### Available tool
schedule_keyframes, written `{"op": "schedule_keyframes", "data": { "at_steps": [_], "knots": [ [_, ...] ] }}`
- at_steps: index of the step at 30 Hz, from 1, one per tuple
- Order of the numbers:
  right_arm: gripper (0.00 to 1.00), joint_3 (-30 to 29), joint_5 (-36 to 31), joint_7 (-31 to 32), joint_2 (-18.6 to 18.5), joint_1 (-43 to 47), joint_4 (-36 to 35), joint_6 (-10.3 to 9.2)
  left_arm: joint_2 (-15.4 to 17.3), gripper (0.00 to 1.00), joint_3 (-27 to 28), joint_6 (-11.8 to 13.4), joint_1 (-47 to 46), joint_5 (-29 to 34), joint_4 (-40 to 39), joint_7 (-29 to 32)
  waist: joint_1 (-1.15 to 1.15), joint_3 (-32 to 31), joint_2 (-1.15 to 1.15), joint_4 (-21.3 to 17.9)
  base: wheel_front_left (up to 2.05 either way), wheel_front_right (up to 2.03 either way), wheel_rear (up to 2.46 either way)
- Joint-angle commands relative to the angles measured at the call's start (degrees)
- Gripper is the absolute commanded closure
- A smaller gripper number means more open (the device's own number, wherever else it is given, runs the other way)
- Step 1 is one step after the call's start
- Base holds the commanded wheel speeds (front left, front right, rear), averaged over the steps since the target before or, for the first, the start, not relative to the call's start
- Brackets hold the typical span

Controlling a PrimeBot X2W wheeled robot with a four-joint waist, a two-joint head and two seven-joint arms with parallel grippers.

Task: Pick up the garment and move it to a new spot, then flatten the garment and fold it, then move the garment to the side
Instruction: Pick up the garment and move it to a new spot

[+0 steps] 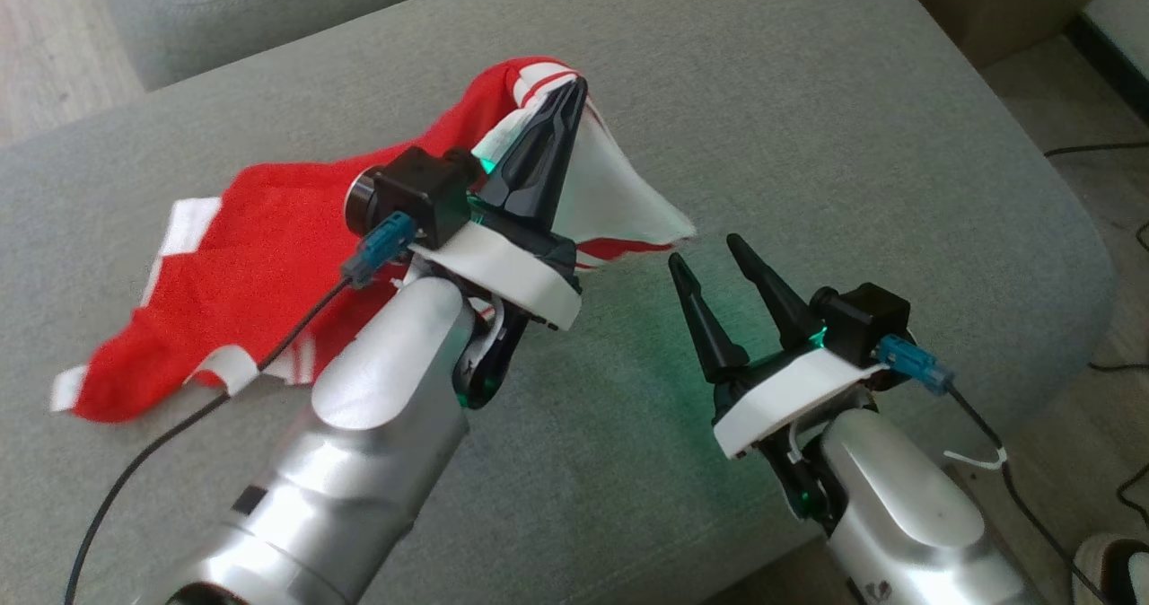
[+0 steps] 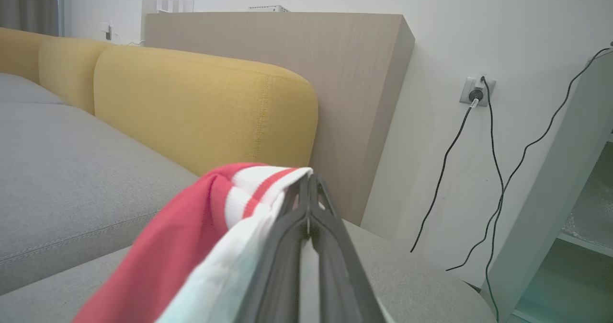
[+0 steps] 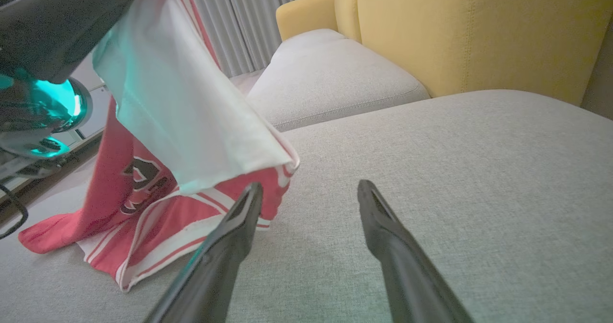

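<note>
While left pincer (image 1: 575,92) grips the garment (image 1: 260,264), right pincer (image 1: 705,249) gapes.

A yellow backrest (image 2: 201,107) runs along the grey seat's (image 1: 808,93) far edge. Behind it stands a wooden cabinet (image 2: 297,40). A wall socket (image 2: 476,90) beside it holds black cables (image 2: 440,179). Curtains (image 3: 230,21) hang beyond the seat's end.

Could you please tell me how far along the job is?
Done: the left gripper is shut on the garment, its striped edge raised. In hand: the pick-up and move; the rest lies on the grey cushion, the right gripper open nearby. Left: flattening, folding, moving aside.
</note>
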Motion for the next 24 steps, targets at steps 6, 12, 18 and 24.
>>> {"op": "schedule_keyframes", "data": {
  "at_steps": [6,12,18,24],
  "knots": [
    [0.0,-0.67,-0.39,-0.22,0.85,-0.05,-1.47,0.22,0.82,0.0,2.48,2.7,1.11,2.27,-0.51,-0.36,0.0,-0.84,0.0,1.01,0.0,0.0,0.0],
    [0.0,-2.16,-0.99,-0.22,0.85,0.37,-0.94,0.22,3.13,0.0,7.57,3.04,7.49,7.38,0.7,-0.36,0.0,-2.16,0.0,4.74,0.0,0.0,0.0],
    [0.0,-4.53,-2.48,-0.22,0.85,1.29,-0.26,0.22,4.93,0.0,17.44,4.43,17.18,9.86,-2.2,-0.36,0.0,-3.96,0.0,9.67,0.0,0.0,0.0],
    [0.0,-8.63,-3.87,-0.22,0.85,2.83,-0.29,0.22,4.45,0.0,26.58,5.17,25.75,12.5,-6.04,-0.36,0.0,-5.46,0.0,13.63,0.0,0.0,0.0]
  ]
}}
